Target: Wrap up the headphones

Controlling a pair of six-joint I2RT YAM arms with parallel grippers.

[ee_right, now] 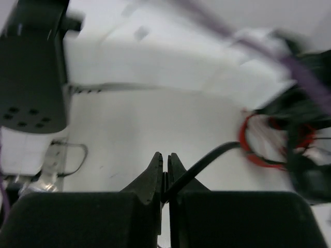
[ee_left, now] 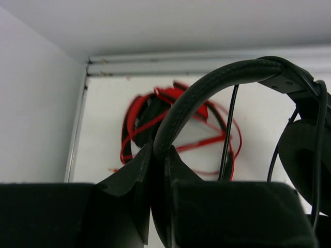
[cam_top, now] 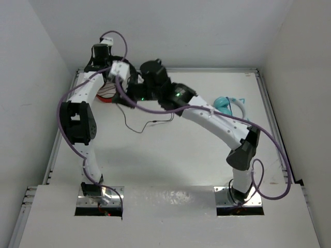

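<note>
Clamping the headphones (ee_left: 305, 160) by the headband (ee_left: 207, 88) in the left claw (ee_left: 158, 165) at the far left corner of the bench (cam_top: 170, 155), pinching their cable (ee_right: 207, 157) in the right claw (ee_right: 164, 168) alongside.

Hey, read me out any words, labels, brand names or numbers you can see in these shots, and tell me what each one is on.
No text can be read in any view.
The black headphones in the left end effector show no logo, and neither do the red headphones or the blue headphones.
The right wrist view is too blurred to show any marking.
</note>
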